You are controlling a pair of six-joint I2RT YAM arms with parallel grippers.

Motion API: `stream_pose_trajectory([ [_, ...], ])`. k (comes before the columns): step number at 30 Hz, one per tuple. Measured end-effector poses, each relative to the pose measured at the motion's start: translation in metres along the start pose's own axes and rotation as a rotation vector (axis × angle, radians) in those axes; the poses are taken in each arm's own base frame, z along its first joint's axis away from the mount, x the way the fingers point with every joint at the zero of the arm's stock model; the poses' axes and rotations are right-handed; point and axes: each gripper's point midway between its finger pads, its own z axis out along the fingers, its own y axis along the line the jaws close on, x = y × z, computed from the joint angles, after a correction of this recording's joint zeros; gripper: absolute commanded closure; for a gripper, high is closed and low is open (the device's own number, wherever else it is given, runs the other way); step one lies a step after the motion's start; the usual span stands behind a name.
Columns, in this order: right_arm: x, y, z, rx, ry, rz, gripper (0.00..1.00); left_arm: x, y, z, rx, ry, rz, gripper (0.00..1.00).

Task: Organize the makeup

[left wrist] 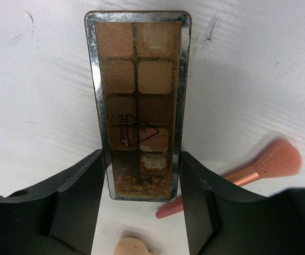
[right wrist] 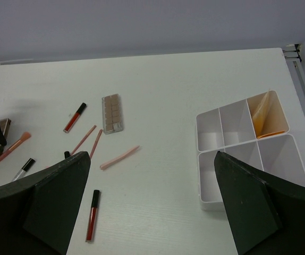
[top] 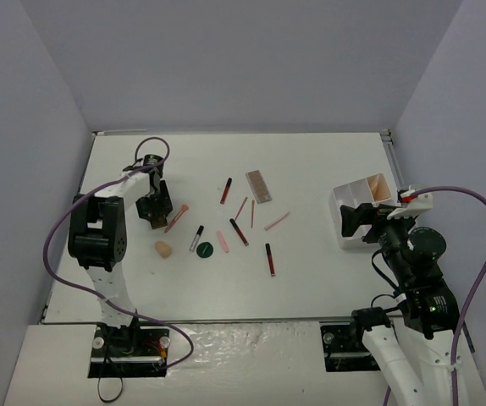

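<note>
A brown eyeshadow palette (left wrist: 136, 101) lies flat on the white table. My left gripper (left wrist: 143, 175) has its two black fingers pressed against the long sides of the palette's near end. A pink brush (left wrist: 259, 167) lies just right of it and a beige sponge (left wrist: 133, 247) sits below. In the top view the left gripper (top: 154, 216) is at the left, beside the brush (top: 176, 218), the sponge (top: 164, 249) and a dark-green disc (top: 207, 249). A second palette (top: 259, 186) and several sticks and pencils lie mid-table. My right gripper (right wrist: 152, 202) hangs open and empty near the tray.
A white compartment tray (top: 350, 196) stands at the right, with an orange tube (right wrist: 261, 114) leaning in its far right compartment. A red lip gloss (right wrist: 92, 215) and a pink stick (right wrist: 119, 158) lie between the right gripper and the other makeup.
</note>
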Motion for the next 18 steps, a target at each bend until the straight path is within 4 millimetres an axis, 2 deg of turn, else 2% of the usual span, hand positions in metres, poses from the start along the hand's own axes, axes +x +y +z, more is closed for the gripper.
stream_pose_trajectory([
  [5,0.001,0.002,0.0,-0.009,0.005,0.0,0.0,-0.011,0.001,-0.009,0.023,-0.032,0.045,0.95],
  [7,0.002,0.005,0.0,-0.028,0.012,0.0,0.0,-0.02,-0.004,-0.024,0.065,-0.076,0.066,0.95],
  [9,0.002,0.01,0.0,-0.055,0.03,-0.001,0.0,-0.034,-0.012,-0.051,0.127,-0.158,0.091,0.95],
  [12,-0.003,0.024,0.004,-0.123,0.066,0.0,0.0,-0.052,-0.034,-0.112,0.244,-0.342,0.177,0.95],
  [14,-0.007,0.033,0.009,-0.169,0.089,0.004,0.0,-0.051,-0.059,-0.161,0.34,-0.464,0.266,0.95],
  [16,-0.009,0.044,0.013,-0.228,0.12,0.013,0.0,-0.037,-0.094,-0.213,0.469,-0.587,0.38,0.95],
  [18,-0.012,0.055,0.018,-0.286,0.147,0.024,0.01,-0.013,-0.119,-0.256,0.588,-0.675,0.484,0.95],
])
